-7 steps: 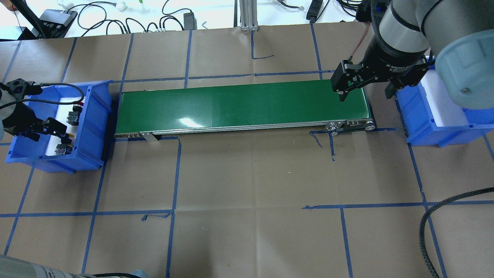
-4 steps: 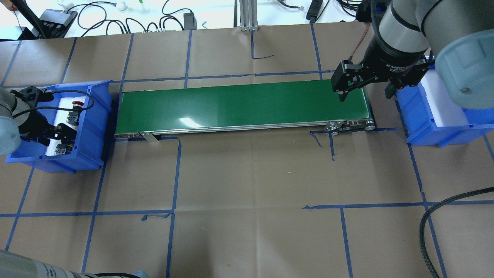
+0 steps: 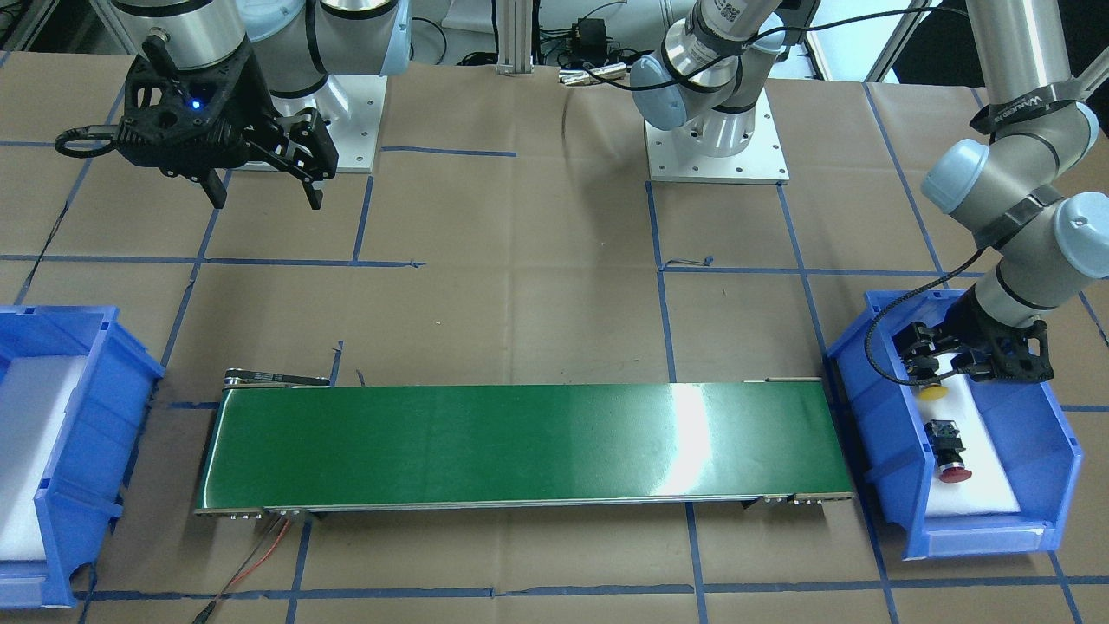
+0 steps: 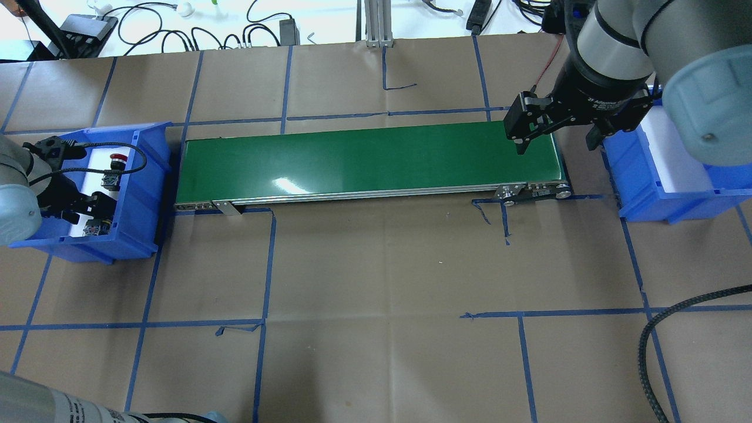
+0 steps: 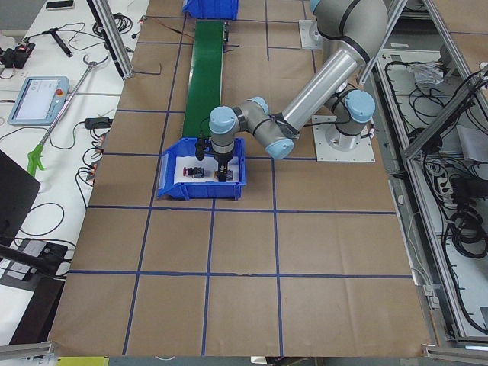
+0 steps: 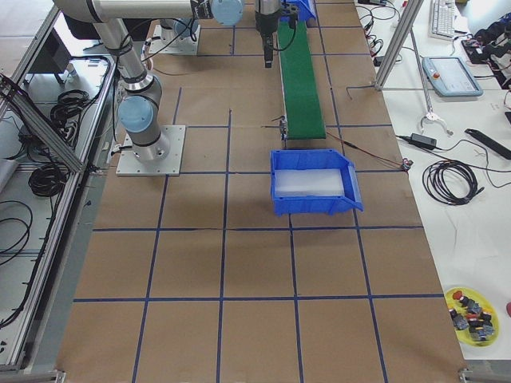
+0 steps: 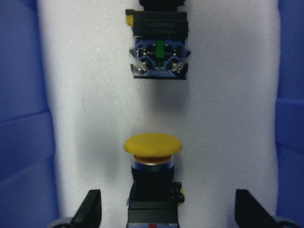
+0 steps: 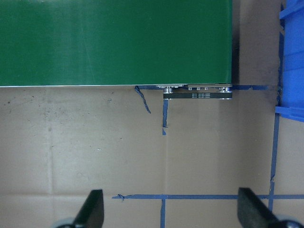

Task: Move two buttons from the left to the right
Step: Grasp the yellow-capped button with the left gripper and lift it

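Left pincer point(image 7: 168, 211) sat low in the blue bin point(image 3: 988, 537) at the table's left end, released, fingers point(image 7: 90, 211) spread wide on both sides of the yellow button point(image 7: 152, 145), not touching it. Yellow button lay on its side on the bin's white foam. Red button point(image 3: 950, 449) lay just beyond it in the same bin, apart. Right pincer point(image 3: 264, 195) was released too, hanging above bare table off to the side of the green conveyor's right end, beside the second blue bin point(image 4: 646, 194).

belt point(image 4: 370, 161): green, glossy, glare patch
bin point(image 3: 979, 539): blue plastic, smooth, slight sheen
foam point(image 7: 85, 95): white, grainy, matt
table point(image 4: 382, 264): brown paper, matt, creased
yellow button point(image 7: 152, 144): smooth plastic cap, black plastic body
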Action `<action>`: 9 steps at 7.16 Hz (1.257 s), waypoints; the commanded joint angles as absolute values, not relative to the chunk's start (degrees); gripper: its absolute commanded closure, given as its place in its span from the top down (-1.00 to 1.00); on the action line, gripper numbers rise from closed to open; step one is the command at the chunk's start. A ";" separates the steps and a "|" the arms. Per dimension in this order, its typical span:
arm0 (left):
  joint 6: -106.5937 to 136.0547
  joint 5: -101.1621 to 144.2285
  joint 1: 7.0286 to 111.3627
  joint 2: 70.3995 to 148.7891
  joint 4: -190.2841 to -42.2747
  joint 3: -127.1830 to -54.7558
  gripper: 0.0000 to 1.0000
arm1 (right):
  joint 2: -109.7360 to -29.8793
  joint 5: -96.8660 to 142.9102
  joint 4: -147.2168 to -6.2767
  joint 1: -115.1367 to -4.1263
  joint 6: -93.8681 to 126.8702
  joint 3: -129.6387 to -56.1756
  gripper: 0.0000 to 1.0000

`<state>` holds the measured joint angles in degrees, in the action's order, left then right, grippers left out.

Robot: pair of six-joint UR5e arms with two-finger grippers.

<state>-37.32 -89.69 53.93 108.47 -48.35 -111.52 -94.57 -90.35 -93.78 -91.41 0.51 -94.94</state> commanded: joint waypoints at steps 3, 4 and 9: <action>-37.35 -89.65 53.79 109.25 -48.25 -111.36 -0.10 | -94.57 -90.35 -93.78 -91.41 0.53 -95.01 1.00; -37.35 -89.82 53.79 109.25 -48.25 -111.18 -0.52 | -94.57 -90.35 -93.78 -91.41 0.44 -95.01 1.00; -37.44 -90.00 54.14 103.47 -57.33 -105.15 -1.00 | -94.57 -90.35 -93.78 -91.41 0.53 -95.01 1.00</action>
